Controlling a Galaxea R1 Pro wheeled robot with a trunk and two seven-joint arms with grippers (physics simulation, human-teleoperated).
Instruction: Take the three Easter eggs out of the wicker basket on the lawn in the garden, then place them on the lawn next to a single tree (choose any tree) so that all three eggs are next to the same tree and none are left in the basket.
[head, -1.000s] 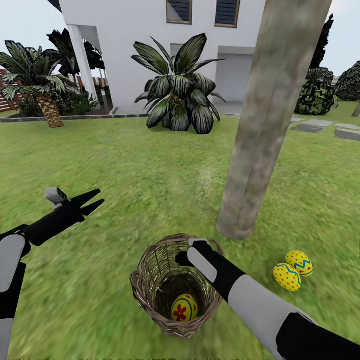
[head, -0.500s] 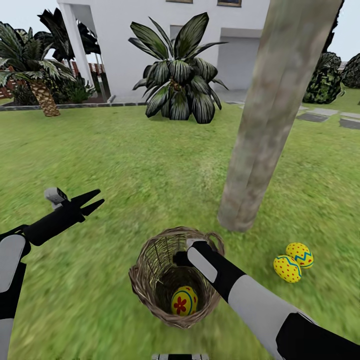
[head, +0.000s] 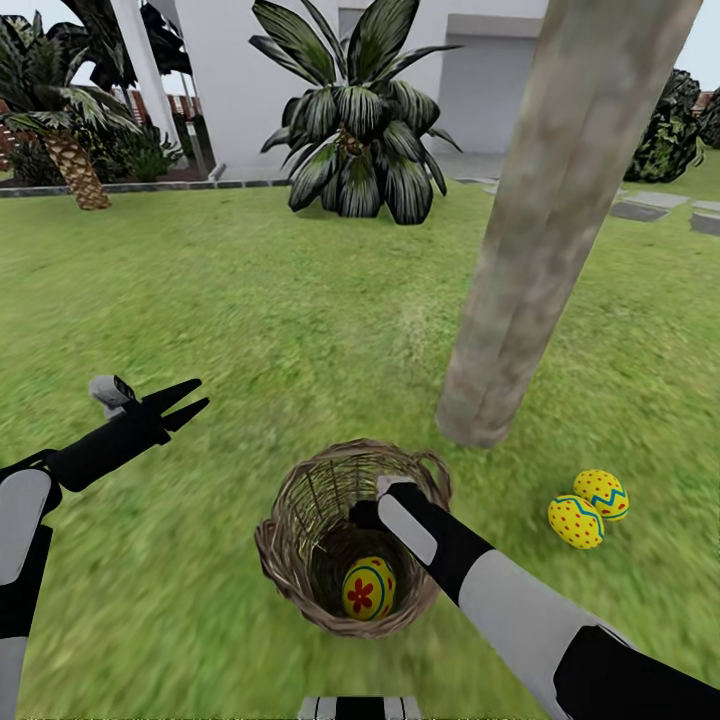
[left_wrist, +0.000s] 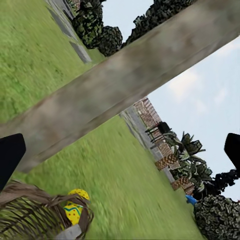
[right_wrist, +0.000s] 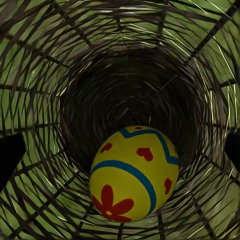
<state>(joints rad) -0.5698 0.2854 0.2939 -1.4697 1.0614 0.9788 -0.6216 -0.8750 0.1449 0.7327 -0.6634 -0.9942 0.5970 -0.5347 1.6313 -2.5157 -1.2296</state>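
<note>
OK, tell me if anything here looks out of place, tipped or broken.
Nothing stands out. The basket sits upright on the grass with one egg inside. Two more eggs lie side by side on the grass near the tree trunk, intact. The right tool is inside the basket rim.

Wicker basket (head: 300, 560): open woven brown twigs, rough, matt, thick braided rim. Egg inside (right_wrist: 134, 176): smooth, glossy yellow shell, painted red and blue. Two eggs on grass (head: 587, 508): same yellow finish, dotted. Tree trunk (head: 560, 200): smooth, mottled grey-brown, matt. Lawn (head: 250, 300): short, mottled green grass.
</note>
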